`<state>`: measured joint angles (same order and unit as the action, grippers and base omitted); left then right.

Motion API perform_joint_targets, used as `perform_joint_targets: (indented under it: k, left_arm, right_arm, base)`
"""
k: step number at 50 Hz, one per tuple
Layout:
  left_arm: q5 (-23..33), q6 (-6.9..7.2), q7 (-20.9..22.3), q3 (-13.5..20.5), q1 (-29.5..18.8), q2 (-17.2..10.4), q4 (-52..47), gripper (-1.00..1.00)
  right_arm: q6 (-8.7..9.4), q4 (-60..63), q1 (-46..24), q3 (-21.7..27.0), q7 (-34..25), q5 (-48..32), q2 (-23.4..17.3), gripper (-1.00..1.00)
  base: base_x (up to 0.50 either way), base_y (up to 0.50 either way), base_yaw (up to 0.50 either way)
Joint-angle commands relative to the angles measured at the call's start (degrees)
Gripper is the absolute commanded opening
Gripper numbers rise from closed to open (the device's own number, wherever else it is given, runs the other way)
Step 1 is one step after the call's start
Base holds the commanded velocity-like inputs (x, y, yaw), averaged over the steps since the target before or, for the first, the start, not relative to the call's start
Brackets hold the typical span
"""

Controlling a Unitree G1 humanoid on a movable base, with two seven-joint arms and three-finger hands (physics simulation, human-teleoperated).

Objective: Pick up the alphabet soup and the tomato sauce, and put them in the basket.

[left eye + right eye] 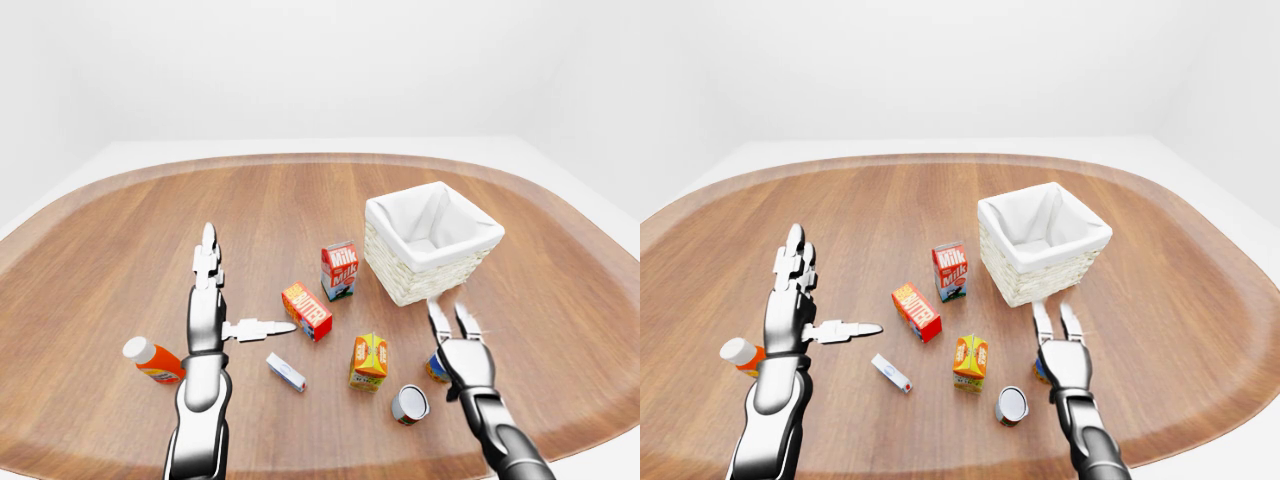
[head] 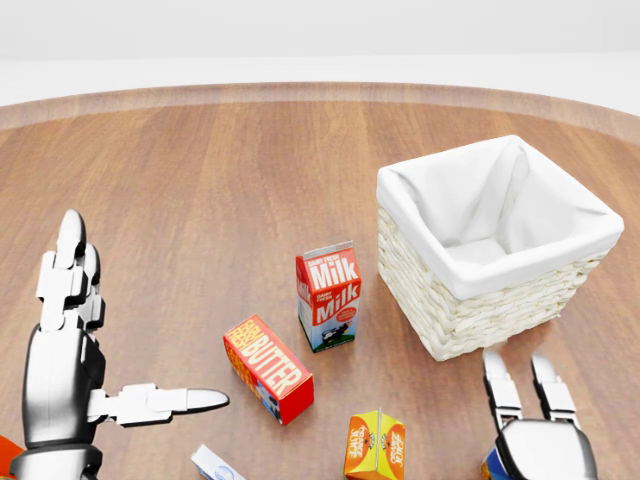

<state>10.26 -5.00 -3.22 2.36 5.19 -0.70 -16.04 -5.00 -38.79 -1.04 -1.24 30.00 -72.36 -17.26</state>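
A large oval wooden tabletop [image 1: 300, 200] fills the scene. A square wicker basket [image 2: 470, 310] with a white cloth liner stands right of centre, empty. The left robot hand [image 1: 207, 300] is raised at left above the tabletop, fingers straight and spread, thumb pointing right, holding nothing. The right robot hand [image 1: 455, 330] hovers just below the basket, fingers apart and extended, above a can [image 1: 435, 370] mostly hidden beneath it; whether it touches is unclear. A milk carton [image 2: 328, 296] stands just left of the basket. A butter box [image 2: 267, 368] lies below it. An orange juice carton [image 1: 368, 361] stands lower still. A second can [image 1: 409, 404] stands upright nearby. An orange bottle [image 1: 152, 361] and a small white box [image 1: 286, 372] lie at lower left.
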Motion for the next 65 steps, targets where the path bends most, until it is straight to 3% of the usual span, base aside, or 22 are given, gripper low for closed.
perform_joint_targets:
  k: [1, 22, 23, 26, 27, 42, 49, 54, 65]
  left_arm:
    - [0.0, 0.0, 0.0, 0.0, 0.1, 0.0, -0.4, 1.0]
    - [-0.1, 0.0, 0.0, 0.1, 0.1, 0.0, -0.5, 1.0]
    - [0.0, 0.0, 0.0, 0.1, 0.1, 0.0, -0.6, 1.0]
    - [-0.1, 0.0, 0.0, 0.0, 0.1, 0.0, -0.6, 1.0]
    - [-0.1, 0.0, 0.0, 0.0, 0.1, 0.0, -0.6, 1.0]
    - [0.0, 0.0, 0.0, 0.0, 0.3, 0.0, -1.0, 1.0]
    - [0.0, 0.0, 0.0, 0.0, 0.3, 0.1, -1.0, 1.0]
    - [0.0, 0.0, 0.1, 0.0, 0.3, 0.0, -1.0, 1.0]
    - [0.0, 0.0, 0.0, 0.0, 0.3, 0.1, -1.0, 1.0]
  right_arm:
    - [0.0, -3.0, -1.4, -0.8, 0.0, -0.3, -0.2, 1.0]
    - [0.0, -4.9, -2.1, -1.5, 0.0, 0.0, -0.4, 0.94]
    - [0.0, -5.1, -2.1, -1.6, 0.0, 0.0, -0.4, 0.6]
    - [0.0, -6.4, -2.6, -1.8, 0.0, -0.3, -0.5, -0.84]
    - [0.0, -6.8, -2.8, -1.9, 0.0, -0.4, -0.5, -1.0]
    - [0.0, -2.7, -1.2, -1.2, 0.0, 0.6, -0.4, -1.0]
    - [0.0, 12.2, 5.3, 2.1, -1.0, 3.1, 0.3, -1.0]
    - [0.0, 23.8, 10.3, 5.5, -6.2, 4.9, 1.8, -1.0]
    - [0.0, 36.2, 13.6, 11.6, -10.6, 8.4, 5.5, -1.0]
  base:
    - [0.0, 0.0, 0.0]
    - [0.0, 0.0, 0.0]
    - [0.0, 0.0, 0.0]
    - [0.0, 0.0, 0.0]
    - [0.0, 0.0, 0.0]
    - [0.0, 0.0, 0.0]
    - [0.0, 0.0, 0.0]
    - [0.0, 0.0, 0.0]
    - [0.0, 0.0, 0.0]
